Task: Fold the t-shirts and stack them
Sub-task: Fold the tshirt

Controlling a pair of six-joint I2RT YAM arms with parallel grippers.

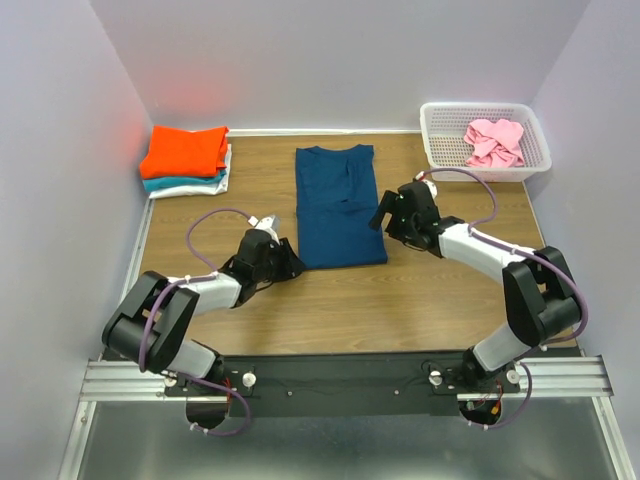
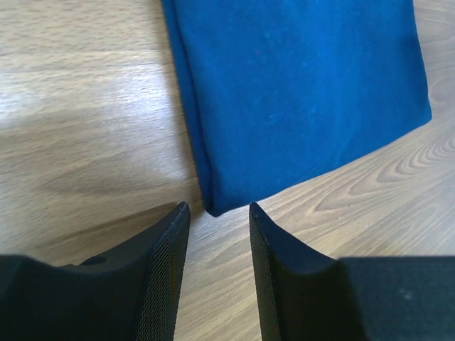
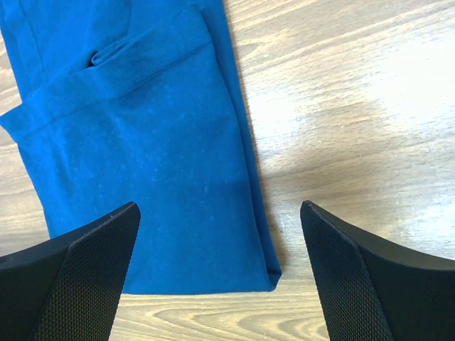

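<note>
A dark navy-blue t-shirt (image 1: 338, 205) lies flat mid-table, folded into a long strip. My left gripper (image 1: 291, 264) sits low at its near left corner. In the left wrist view that corner (image 2: 213, 206) lies just ahead of the gripper (image 2: 218, 207), whose jaws stand a narrow gap apart with only table between them. My right gripper (image 1: 384, 214) is at the shirt's right edge. Its jaws (image 3: 219, 206) are wide open above the shirt (image 3: 142, 163), straddling the right fold. Orange (image 1: 185, 150), teal (image 1: 170, 184) and white (image 1: 205, 187) t-shirts are stacked at the back left.
A white lattice basket (image 1: 434, 150) stands at the back right with a crumpled pink t-shirt (image 1: 495, 142) in it. Lilac walls close in the table on the left, right and far sides. Bare wood runs between the navy shirt and the arm bases.
</note>
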